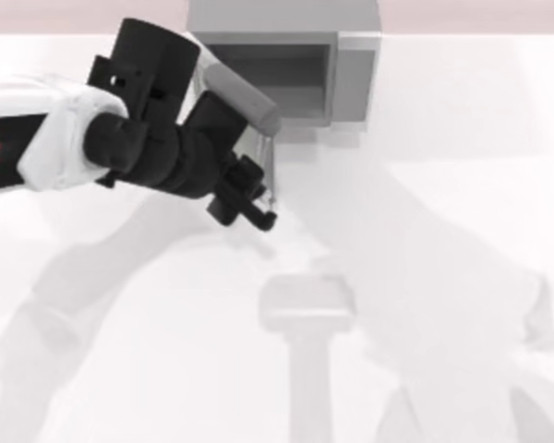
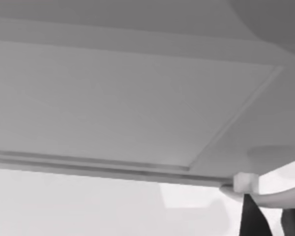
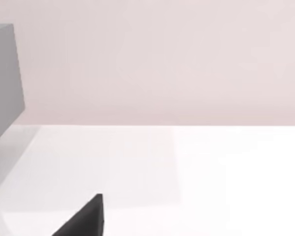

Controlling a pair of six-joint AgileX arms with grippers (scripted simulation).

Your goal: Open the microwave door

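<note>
Grey windowed microwave door (image 1: 258, 152) stands swung well out from the boxy grey microwave (image 1: 286, 65) at the table's back, your left gripper (image 1: 258, 208) pinching its pale handle to swing it.

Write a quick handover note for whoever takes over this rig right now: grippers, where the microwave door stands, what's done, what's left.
Left gripper: at the free edge of the microwave door, by its handle; whether it is clamped cannot be seen.
Right arm: out of the top view, parked; only a dark tip shows in its wrist view.
Microwave: at the table's far edge, cavity already exposed.
Done: door swung well out towards the table's left.
Left: probably finish the swing, then let go and withdraw.
</note>
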